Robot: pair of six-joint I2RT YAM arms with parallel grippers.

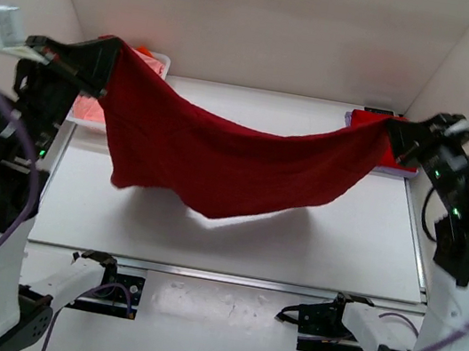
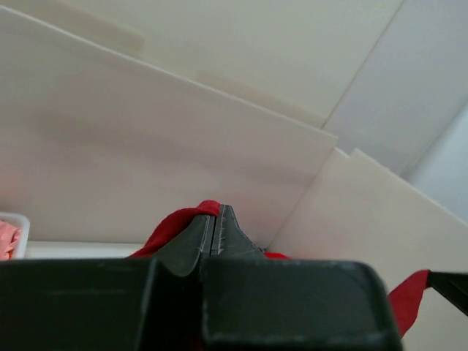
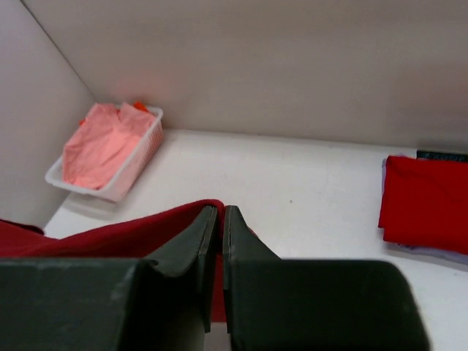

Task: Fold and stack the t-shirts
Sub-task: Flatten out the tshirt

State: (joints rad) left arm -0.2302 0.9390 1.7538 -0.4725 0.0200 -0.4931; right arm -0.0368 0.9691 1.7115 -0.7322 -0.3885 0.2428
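A dark red t-shirt (image 1: 219, 159) hangs stretched in the air between my two grippers, sagging in the middle above the white table (image 1: 231, 247). My left gripper (image 1: 110, 60) is shut on its left end, high at the far left; the cloth shows at its jaws in the left wrist view (image 2: 179, 223). My right gripper (image 1: 395, 130) is shut on its right end; red cloth (image 3: 110, 238) is pinched between the jaws. A folded red t-shirt (image 3: 424, 201) lies at the far right of the table (image 1: 379, 120).
A white basket (image 3: 139, 157) with pink-orange clothing (image 3: 99, 146) stands at the far left corner, also in the top view (image 1: 92, 111). White walls enclose the back and sides. A metal rail (image 1: 227, 276) runs along the table's near edge.
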